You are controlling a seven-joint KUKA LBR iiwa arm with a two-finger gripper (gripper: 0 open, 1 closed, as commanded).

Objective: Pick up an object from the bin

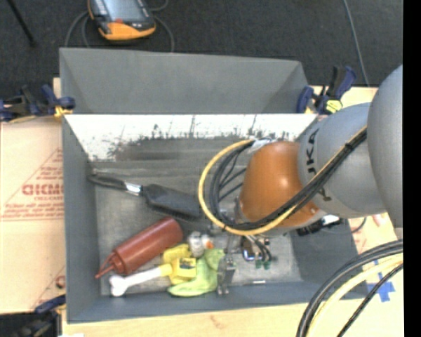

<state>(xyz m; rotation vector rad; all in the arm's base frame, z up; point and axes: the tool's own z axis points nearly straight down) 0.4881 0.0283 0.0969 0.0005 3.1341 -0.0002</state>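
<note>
the end effector (227, 276) is low at the near side of the bin (182, 83), by a yellow-green thing (196, 278) right of the red bottle (144, 248). spread or pressed together, i cannot tell. nothing looks lifted yet.

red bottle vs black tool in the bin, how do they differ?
The red bottle is fat and tapers to a nozzle; the black tool is slim with a thicker grip. In the camera view the red bottle slants up to the right, the black tool down to the right. Both lie flat.
</note>
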